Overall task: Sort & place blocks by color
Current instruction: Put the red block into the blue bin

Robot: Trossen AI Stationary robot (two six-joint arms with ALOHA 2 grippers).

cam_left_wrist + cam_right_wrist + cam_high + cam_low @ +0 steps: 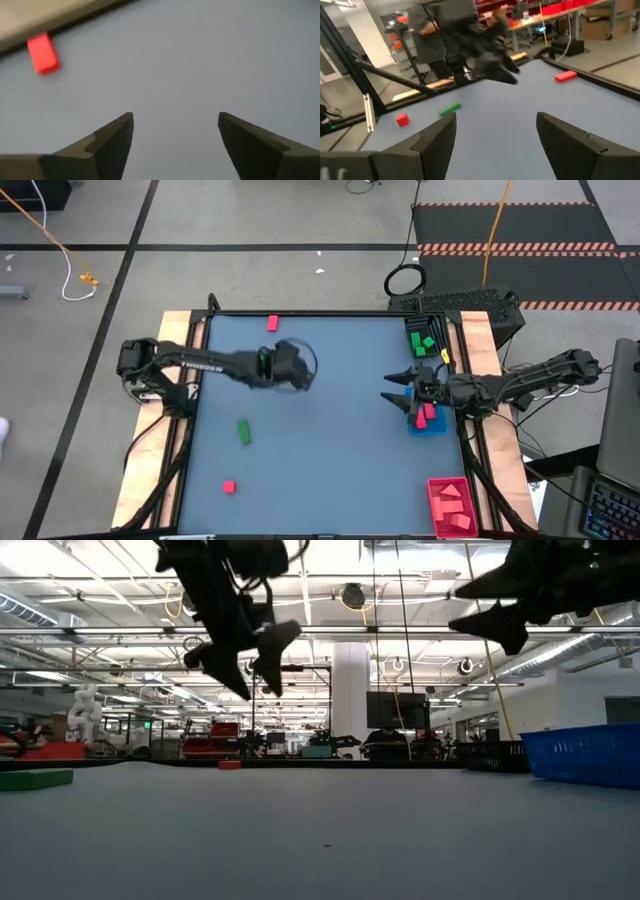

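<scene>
Grey-blue table (pixel 320 440) surface fills my view, with my left gripper (pixel 300 366) hovering above its far-middle part, fingers spread and empty, and a red bar (pixel 272 323) lying near the far edge beyond it. My right gripper (pixel 398 387) hangs by the right side with its fingers apart, also carrying nothing, just beside the blue tray (pixel 428 423) that holds two red pieces. A green bar (pixel 244 431) and a small red cube (pixel 229 487) lie loose on the left half, while green blocks sit in the black tray (pixel 424 340) and red ones in the red tray (pixel 450 502).
</scene>
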